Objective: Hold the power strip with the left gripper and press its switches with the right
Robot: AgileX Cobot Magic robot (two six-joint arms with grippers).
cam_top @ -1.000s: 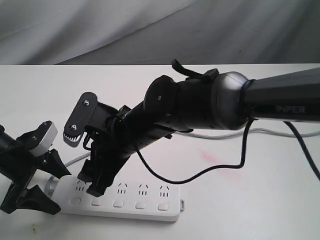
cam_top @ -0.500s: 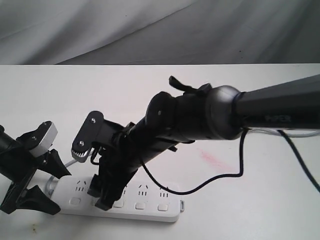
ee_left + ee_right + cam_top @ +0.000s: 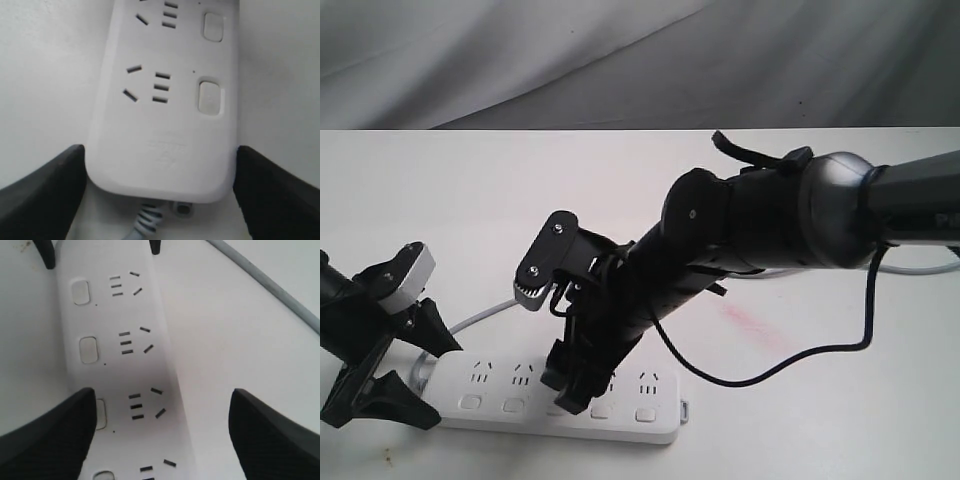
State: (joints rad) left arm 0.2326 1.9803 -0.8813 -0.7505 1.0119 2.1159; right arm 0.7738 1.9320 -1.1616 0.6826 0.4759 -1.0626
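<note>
Smooth white plastic power strip [image 3: 165, 145] w/ rounded corners, rounded-sq. switches [image 3: 210, 96].

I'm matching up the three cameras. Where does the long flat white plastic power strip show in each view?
Exterior view: the long flat white plastic power strip lies along the lower edge, left of centre.
Left wrist view: its cord end fills the middle, between the left gripper's black fingers.
Right wrist view: the strip runs lengthwise through the picture, under the open right gripper.
Shared landmark: the row of small rounded-square white switches.
</note>
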